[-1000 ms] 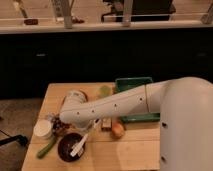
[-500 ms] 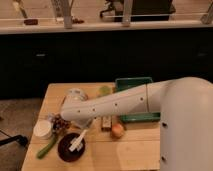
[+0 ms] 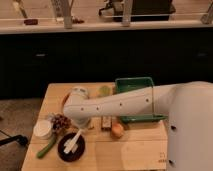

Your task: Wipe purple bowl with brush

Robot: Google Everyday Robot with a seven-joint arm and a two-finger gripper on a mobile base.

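Observation:
The purple bowl sits near the front left of the wooden table. The white brush slants down into it, its head resting inside the bowl. My white arm reaches from the right across the table. My gripper sits just above the bowl's far rim, at the top end of the brush handle, which it appears to hold.
A small white round container and a speckled brown object lie left of the bowl. A green stick-shaped vegetable lies at the front left. An orange fruit, a green tray and a green round item lie behind and right.
The brush head has shifted slightly inside the bowl, and the arm's end moved a little with it. The other objects stayed put.

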